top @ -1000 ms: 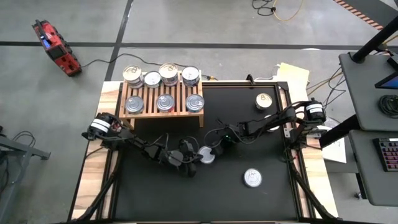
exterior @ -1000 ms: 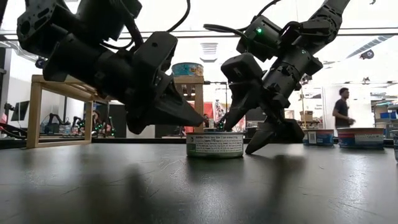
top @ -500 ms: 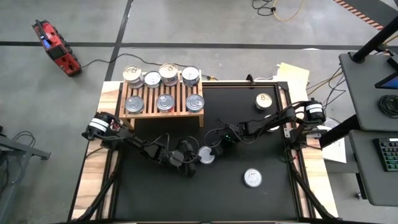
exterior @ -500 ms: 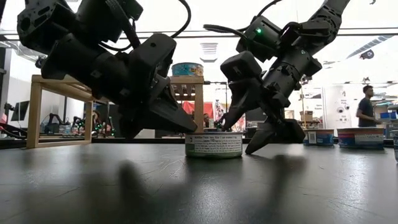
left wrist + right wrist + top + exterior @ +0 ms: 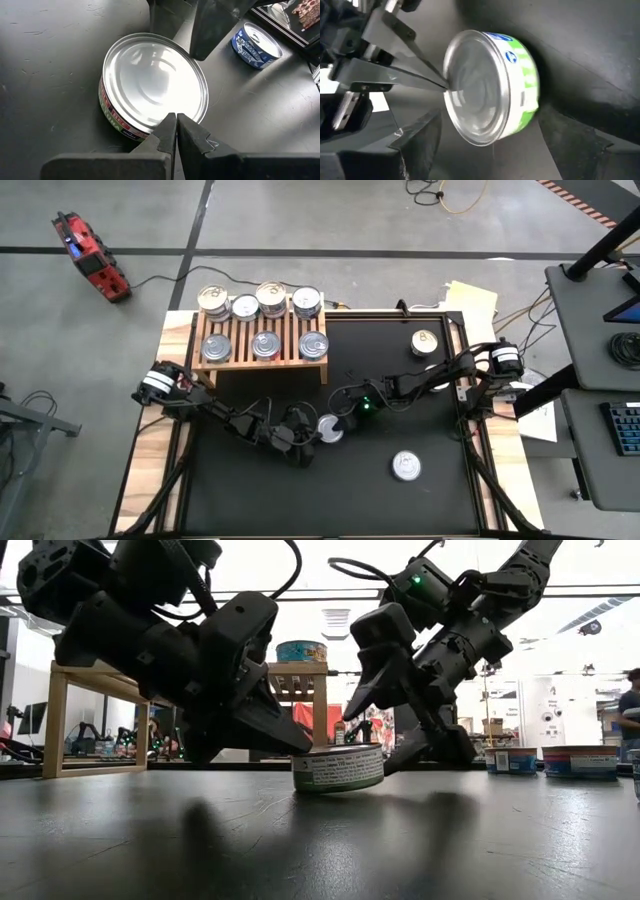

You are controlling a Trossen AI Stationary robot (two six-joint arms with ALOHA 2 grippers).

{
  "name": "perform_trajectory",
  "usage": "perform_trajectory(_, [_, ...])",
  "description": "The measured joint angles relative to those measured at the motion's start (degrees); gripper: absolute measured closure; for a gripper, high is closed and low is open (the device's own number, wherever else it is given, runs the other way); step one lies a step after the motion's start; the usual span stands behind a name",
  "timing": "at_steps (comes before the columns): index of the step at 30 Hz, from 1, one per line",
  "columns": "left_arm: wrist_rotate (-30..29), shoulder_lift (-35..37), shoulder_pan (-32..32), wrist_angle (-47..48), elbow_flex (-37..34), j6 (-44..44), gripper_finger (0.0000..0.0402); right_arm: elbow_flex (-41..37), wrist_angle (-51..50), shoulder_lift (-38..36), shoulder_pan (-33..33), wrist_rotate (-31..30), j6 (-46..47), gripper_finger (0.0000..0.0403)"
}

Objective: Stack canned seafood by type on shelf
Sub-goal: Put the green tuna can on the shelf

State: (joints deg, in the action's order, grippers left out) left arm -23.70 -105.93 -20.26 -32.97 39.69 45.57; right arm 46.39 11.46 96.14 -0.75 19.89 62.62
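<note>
Leftmost on the black table top (image 5: 240, 500), the low light-wood slatted rack (image 5: 262, 347) stands at the far left corner area, carrying seven round tins with shiny pull-tab lids (image 5: 266, 320): four along its far edge, three along its near edge. In the low view one bluish-labelled tin (image 5: 301, 650) shows on top of the rack.

Left gripper (image 5: 306, 437) lies low near mid-table, fingers pressed together to a point. In the left wrist view the closed tips (image 5: 176, 131) touch the near rim of the flat round silver-lidded tin with a green, red and white label (image 5: 150, 84).

That tin (image 5: 330, 429) sits near the middle of the table. Low view shows it tilted, its side toward the left gripper lifted off the surface, the other side down (image 5: 338, 767).

Right gripper (image 5: 341, 418) straddles the tin from the far-right side, fingers spread wide to either side of it; a grip cannot be confirmed. Its dark fingers (image 5: 372, 670) slope down over the tin.

Further right: a silver-lidded tin (image 5: 406, 466) near the front right, well apart, and a gold-lidded tin (image 5: 424, 341) near the far right corner. A blue-labelled tin (image 5: 256, 44) shows in the left wrist view beyond the work.
</note>
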Motion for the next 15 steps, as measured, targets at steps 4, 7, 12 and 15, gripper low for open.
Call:
perform_trajectory(4, [-0.44,-0.04,-0.08,-0.02,-0.03,0.06,0.0401,0.00,0.46,0.00,0.00,-0.36,-0.95,0.0073])
perform_trajectory(7, [-1.04,-0.07,-0.36,0.00,-0.04,0.69,0.0401,0.00,0.92,0.00,0.00,-0.37,-1.01,0.0072])
perform_trajectory(12, [-4.58,-0.93,-1.86,-0.88,-0.09,2.87,0.0401,0.00,0.88,0.00,0.00,-0.42,-1.72,0.0075])
perform_trajectory(15, [-5.67,-1.18,-2.26,-1.06,-0.09,3.45,0.0401,0.00,0.99,0.00,0.00,-0.86,-2.17,0.0075])
